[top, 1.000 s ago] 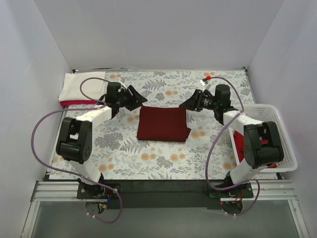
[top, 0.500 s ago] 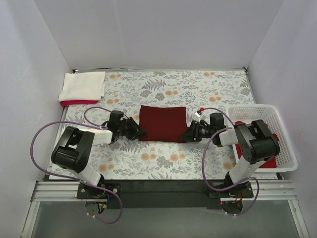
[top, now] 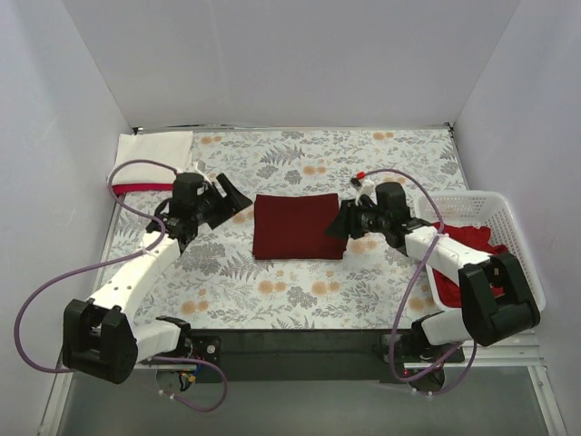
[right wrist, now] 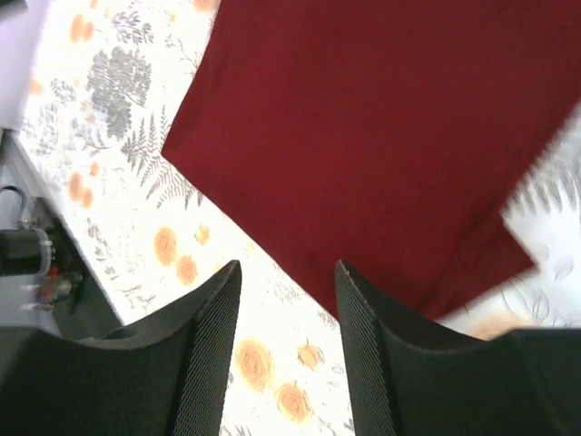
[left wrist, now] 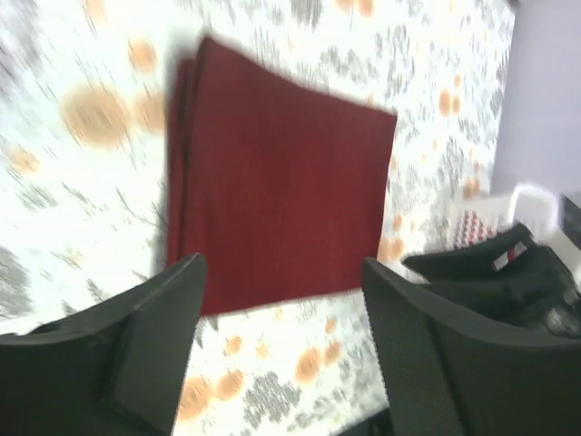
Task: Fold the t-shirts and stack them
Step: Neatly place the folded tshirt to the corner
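A folded dark maroon t-shirt (top: 297, 226) lies flat in the middle of the floral table; it also shows in the left wrist view (left wrist: 277, 177) and the right wrist view (right wrist: 381, 136). My left gripper (top: 230, 197) is open and empty, just left of the shirt. My right gripper (top: 338, 222) is open and empty at the shirt's right edge. A folded cream-white t-shirt (top: 150, 157) lies on a brighter red one (top: 136, 189) at the back left. More red shirts (top: 467, 243) sit in the basket.
A white lattice basket (top: 517, 263) stands at the right edge of the table. Purple cables loop from both arms. White walls close in the back and sides. The black front rail (top: 300, 341) runs along the near edge.
Both grippers have lifted and moved back from the shirt's near corners to its left and right sides. The left arm swung out to the left. The maroon shirt lies still.
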Action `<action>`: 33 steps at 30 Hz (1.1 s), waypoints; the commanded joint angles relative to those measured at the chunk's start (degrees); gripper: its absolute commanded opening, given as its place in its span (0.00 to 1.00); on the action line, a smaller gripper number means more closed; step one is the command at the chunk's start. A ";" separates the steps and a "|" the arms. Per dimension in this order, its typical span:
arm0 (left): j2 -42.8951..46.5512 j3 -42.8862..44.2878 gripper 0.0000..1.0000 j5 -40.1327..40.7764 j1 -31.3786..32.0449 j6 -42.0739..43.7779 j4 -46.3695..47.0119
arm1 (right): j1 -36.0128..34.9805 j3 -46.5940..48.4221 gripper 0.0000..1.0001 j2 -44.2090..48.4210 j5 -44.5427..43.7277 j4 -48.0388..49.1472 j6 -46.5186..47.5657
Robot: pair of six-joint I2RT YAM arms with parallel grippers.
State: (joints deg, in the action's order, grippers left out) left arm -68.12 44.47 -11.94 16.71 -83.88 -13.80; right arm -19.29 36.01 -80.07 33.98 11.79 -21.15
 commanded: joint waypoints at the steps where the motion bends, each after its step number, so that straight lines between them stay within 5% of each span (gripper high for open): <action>1: 0.44 7.64 0.71 11.23 -2.47 8.98 -14.57 | -9.17 10.29 0.54 2.29 -16.17 -15.46 8.66; 5: -0.44 9.24 0.84 14.85 -7.73 11.37 -18.10 | -19.45 20.66 0.56 -3.49 -25.52 -21.36 11.48; 15: -3.77 -2.63 0.96 0.09 -18.54 8.29 -12.39 | -40.02 44.48 0.60 -25.29 -42.92 -30.59 20.70; 26: -3.87 -2.72 0.96 0.61 -21.81 8.20 -12.47 | -44.78 56.97 0.57 -39.80 -46.36 -34.90 24.84; 33: -4.22 -2.54 0.93 0.43 -22.33 8.11 -12.65 | -46.28 57.16 0.43 -43.59 -53.39 -36.58 27.03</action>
State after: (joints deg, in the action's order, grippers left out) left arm -73.67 41.25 -11.00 -5.15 -75.88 -26.74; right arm -64.60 91.68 -122.74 -14.50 -22.76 4.01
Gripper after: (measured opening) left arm 0.933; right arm 0.447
